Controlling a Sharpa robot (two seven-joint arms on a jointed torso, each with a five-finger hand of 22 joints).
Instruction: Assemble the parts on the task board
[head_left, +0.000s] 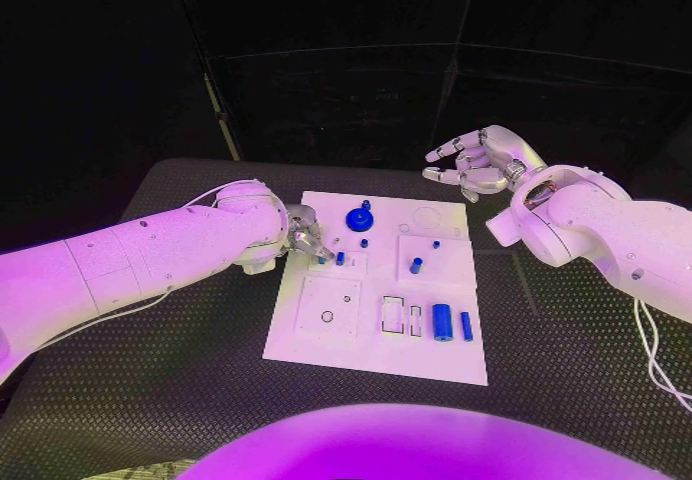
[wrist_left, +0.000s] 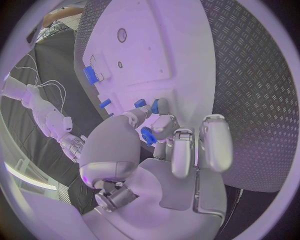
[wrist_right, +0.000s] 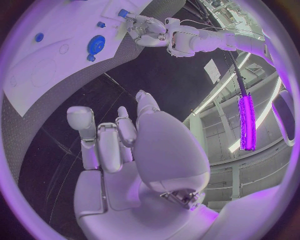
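Pinching a blue peg (head_left: 322, 258) left of frame centre, left hand (head_left: 302, 233) should lower it straight; right hand (head_left: 476, 160) fingers spread, idle.

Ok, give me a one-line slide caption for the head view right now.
Left hand works at a small blue part on the task board; right hand hovers empty beyond the board's far corner.

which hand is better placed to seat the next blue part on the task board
Left. The left hand is over the task board, fingers at a small blue part; the right hand hovers beyond its far edge, empty.
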